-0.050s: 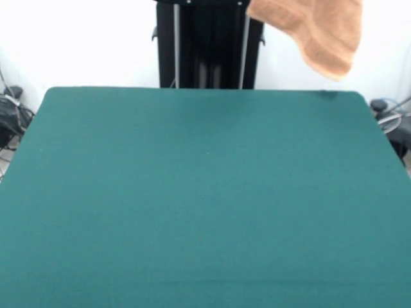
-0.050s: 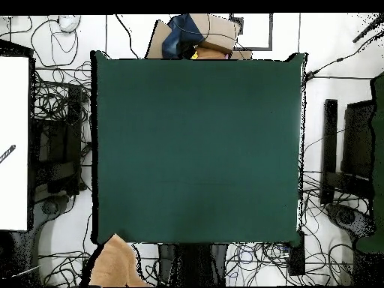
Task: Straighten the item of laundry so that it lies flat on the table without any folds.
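A light orange-tan terry towel point(image 1: 318, 32) hangs in the air above the far right corner of the dark green felt-topped desk point(image 1: 205, 205), its lower corner drooping clear of the surface. From overhead, the same towel point(image 2: 116, 264) shows just off the desk's point(image 2: 199, 150) lower left corner, past its edge. The robot's hand is clamped on the cloth, which hangs in the air. Cables lie on the floor around the desk.
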`<state>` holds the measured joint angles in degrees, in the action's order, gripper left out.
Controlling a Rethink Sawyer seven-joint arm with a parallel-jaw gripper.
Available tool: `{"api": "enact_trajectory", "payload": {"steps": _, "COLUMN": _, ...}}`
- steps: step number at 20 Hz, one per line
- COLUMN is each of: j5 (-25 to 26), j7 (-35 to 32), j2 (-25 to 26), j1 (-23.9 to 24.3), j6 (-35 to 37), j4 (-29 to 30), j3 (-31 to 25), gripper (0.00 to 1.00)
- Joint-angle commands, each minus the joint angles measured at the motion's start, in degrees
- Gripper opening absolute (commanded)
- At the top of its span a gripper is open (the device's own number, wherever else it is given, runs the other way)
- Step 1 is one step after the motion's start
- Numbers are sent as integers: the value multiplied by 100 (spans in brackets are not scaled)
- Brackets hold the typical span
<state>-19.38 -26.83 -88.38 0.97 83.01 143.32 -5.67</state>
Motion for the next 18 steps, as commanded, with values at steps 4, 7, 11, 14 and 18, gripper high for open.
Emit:
{"api": "enact_trajectory", "payload": {"steps": 4, "j5": -382, "j7": -929, "j2": 219, "j1": 209, "j6": -1330, "j4": 1931, "j3": 1251, "gripper": 0}}
{"api": "enact_trajectory", "payload": {"steps": 7, "j5": -283, "j7": -788, "j2": 346, "j1": 339, "j6": -1467, "j4": 1992, "j3": 1213, "gripper": 0}}
{"api": "enact_trajectory", "payload": {"steps": 11, "j5": -159, "j7": -582, "j2": 405, "j1": 479, "j6": -1725, "j4": 2173, "j3": 1169, "gripper": 0}}
{"api": "enact_trajectory", "payload": {"steps": 14, "j5": -136, "j7": -456, "j2": 571, "j1": 572, "j6": -2038, "j4": 2311, "j3": 1118, "gripper": 0}}
{"api": "enact_trajectory", "payload": {"steps": 18, "j5": -167, "j7": -461, "j2": 591, "j1": 563, "j6": -2209, "j4": 2462, "j3": 1103, "gripper": 0}}
